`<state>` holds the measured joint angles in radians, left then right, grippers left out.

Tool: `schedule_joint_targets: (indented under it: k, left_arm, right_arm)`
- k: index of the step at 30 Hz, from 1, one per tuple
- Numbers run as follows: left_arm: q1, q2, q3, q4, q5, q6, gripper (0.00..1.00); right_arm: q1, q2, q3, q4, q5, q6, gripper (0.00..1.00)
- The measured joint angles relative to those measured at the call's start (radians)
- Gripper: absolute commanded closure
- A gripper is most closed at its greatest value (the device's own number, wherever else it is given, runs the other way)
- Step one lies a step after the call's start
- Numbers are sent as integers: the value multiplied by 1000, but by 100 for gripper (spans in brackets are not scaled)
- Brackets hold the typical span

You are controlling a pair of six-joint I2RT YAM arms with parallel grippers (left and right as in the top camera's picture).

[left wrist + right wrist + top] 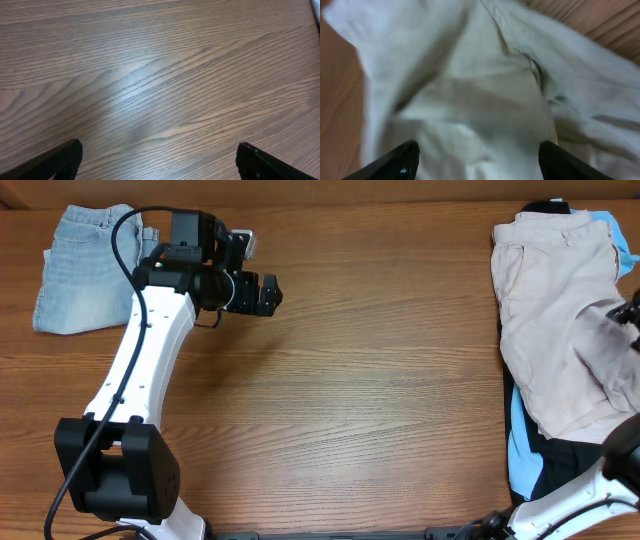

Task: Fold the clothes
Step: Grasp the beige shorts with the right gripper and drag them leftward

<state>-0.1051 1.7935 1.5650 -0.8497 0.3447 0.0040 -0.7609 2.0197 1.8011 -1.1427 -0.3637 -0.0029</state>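
Khaki shorts [560, 310], soft, limp and light, lie rumpled at the right edge of the counter [350, 400]. Both my jaws are spread, the right above them. I'd pinch the thick seam [536, 70].

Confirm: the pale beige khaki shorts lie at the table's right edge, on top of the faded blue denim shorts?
Wrong underneath: the pale beige khaki cotton shorts lie on black and sky-blue garments. The faded light-blue denim shorts sit apart at the far left, per the overhead view.
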Motion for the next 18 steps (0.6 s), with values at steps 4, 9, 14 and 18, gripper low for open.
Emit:
schedule_joint_targets:
  k: [4,9,14,18]
  left_arm:
    - [0,0,0,-4,-25,0,0]
    - [0,0,0,-3,-33,1,0]
    - [0,0,0,8,-35,3,2]
    - [0,0,0,17,-35,3,2]
  right_arm:
    - [-5,129,-24,32,-67,0,28]
    - [1,156,-25,37,-89,5,76]
    - [8,156,-25,16,-175,-3,96]
    - [65,106,-29,-46,-208,-28,96]
